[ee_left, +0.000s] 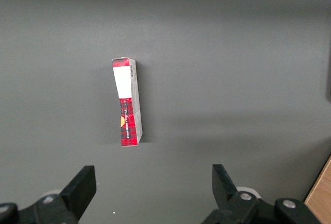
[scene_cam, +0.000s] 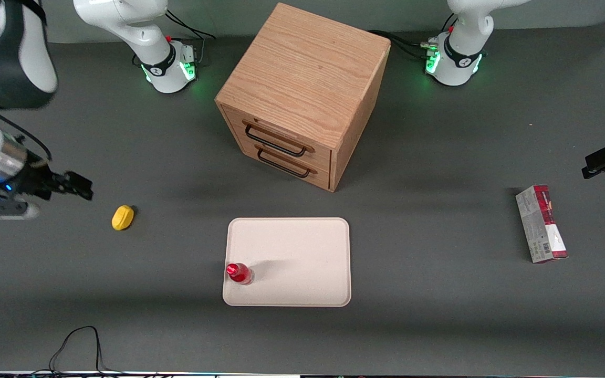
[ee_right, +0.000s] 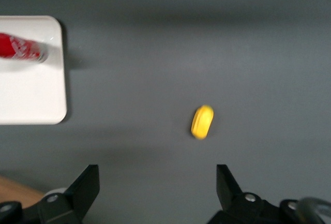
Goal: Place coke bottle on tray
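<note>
The coke bottle (scene_cam: 239, 273), small and red with a red cap, stands upright on the pale cream tray (scene_cam: 302, 252), near the tray corner that is nearest the front camera and toward the working arm's end. It also shows in the right wrist view (ee_right: 19, 48), on the tray (ee_right: 31, 94). My gripper (scene_cam: 79, 185) is open and empty, raised above the table toward the working arm's end, well away from the tray. In the right wrist view its fingers (ee_right: 85, 185) stand wide apart with only bare table between them.
A yellow lemon-like lump (scene_cam: 123, 217) lies on the table between my gripper and the tray; it also shows in the right wrist view (ee_right: 201, 121). A wooden drawer cabinet (scene_cam: 302, 94) stands farther from the camera than the tray. A red-and-grey carton (scene_cam: 541, 223) lies toward the parked arm's end.
</note>
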